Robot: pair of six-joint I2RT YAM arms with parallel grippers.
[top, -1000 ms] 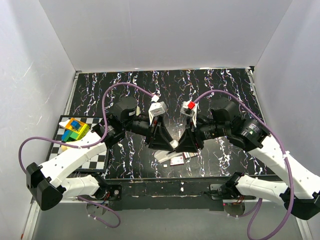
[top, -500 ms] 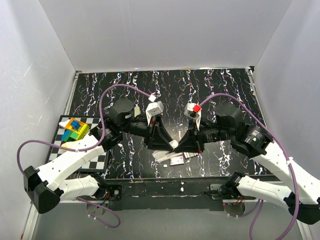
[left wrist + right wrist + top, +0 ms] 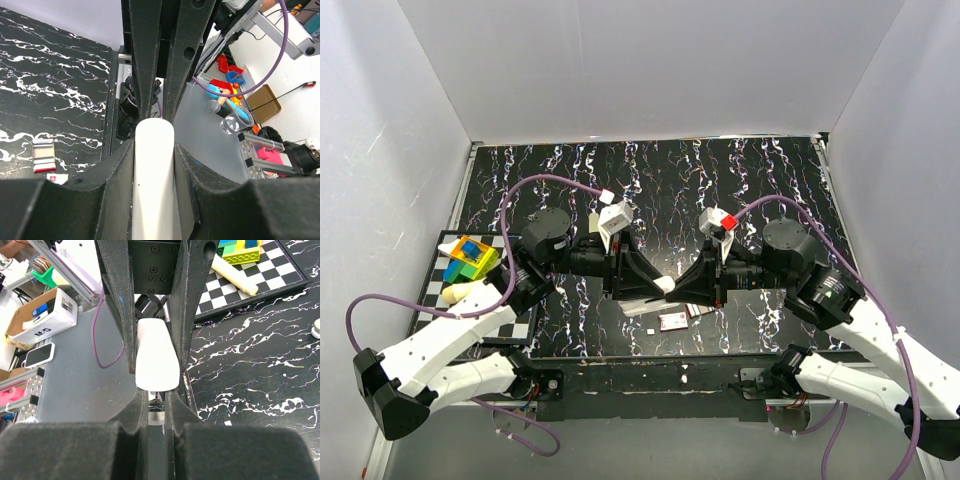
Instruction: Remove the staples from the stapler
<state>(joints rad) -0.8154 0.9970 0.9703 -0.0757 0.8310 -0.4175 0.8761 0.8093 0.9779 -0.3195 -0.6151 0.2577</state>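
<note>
Right now we have the white stapler lifted well above the marbled table, a little toward 6 o'clock from the table's middle, held in our left claw. The left gripper comes in from 9 o'clock and is clamped on the long white body. The right gripper comes in from 3 o'clock and is shut just beside the rounded nose, as the right wrist view shows.

We judge the stapler light and rigid, but its smooth plastic shell looks slippery, and the narrow nose gives the pads little to bite on. It is also hinged, so the halves may swing once one end is pulled. We would hold the body by its flat sides near the middle and let the other claw work the top arm. Any staple strip should be brittle and quick to scatter.

Below the stapler, at 6 o'clock, a small silver-and-red piece lies on the table; we cannot tell what it is.
</note>
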